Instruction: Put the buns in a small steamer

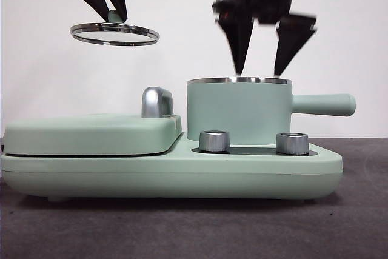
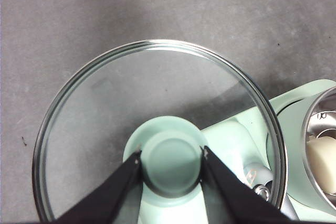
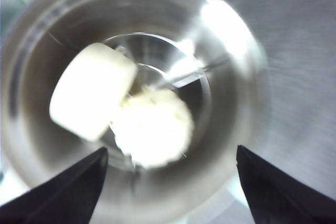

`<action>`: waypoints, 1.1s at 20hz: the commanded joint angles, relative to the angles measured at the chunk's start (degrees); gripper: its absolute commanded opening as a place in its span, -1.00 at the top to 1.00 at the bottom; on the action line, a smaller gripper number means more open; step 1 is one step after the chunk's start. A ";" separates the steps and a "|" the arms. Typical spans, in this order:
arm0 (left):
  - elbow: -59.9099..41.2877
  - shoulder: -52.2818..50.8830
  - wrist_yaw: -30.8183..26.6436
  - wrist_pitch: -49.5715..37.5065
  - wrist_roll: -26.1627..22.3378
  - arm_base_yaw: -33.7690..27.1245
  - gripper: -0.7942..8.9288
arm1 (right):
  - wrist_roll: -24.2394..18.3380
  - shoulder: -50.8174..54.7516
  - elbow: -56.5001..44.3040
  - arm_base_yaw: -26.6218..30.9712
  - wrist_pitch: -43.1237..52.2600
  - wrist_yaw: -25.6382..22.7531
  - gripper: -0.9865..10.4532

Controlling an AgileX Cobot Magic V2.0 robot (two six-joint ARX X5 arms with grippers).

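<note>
We see both buns lying inside the small steamer (image 1: 239, 112): the smooth bun (image 3: 92, 98) and the spiral-ridged bun (image 3: 152, 128) touch each other on its steel floor. The right end effector (image 1: 262, 50) hangs just above the rim with its jaws spread wide and nothing between them. The left end effector (image 2: 172, 162) is clenched on the green knob of the lid (image 1: 114, 33), holding it well off to the side, high over the flat griddle lid (image 1: 91, 133).

We judge the loading done and the covering step in hand. Next, the right arm should clear the pot, and the left should carry the lid across, centre it over the rim, lower it level and let go.

We can read no brand, label or writing on the appliance or the desk (image 1: 182, 228).
</note>
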State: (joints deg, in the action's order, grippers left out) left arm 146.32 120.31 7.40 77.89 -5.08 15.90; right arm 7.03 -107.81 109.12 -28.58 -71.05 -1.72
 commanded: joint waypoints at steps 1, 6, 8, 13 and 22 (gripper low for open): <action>2.34 -0.26 1.79 -0.87 0.22 0.57 0.73 | -1.18 2.78 5.09 -0.42 -4.70 -1.33 0.13; 2.34 -0.28 2.10 -0.59 0.79 1.81 0.73 | -3.02 13.49 3.52 -0.39 -10.25 -1.36 -0.05; 2.34 -0.26 2.12 -0.52 1.09 2.75 0.73 | -3.02 19.21 1.70 -0.50 -10.25 -1.31 -0.05; 2.34 -0.26 2.12 -0.48 1.42 6.56 0.73 | -2.97 36.17 -6.93 -2.12 -9.49 -1.31 -0.05; 2.10 -0.26 2.12 -0.55 1.68 17.27 0.73 | 1.16 71.19 -40.19 -3.69 8.98 2.29 -0.07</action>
State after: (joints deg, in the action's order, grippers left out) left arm 146.32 120.31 9.13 78.22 -3.57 32.73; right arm 7.42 -36.97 68.86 -31.86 -63.00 0.38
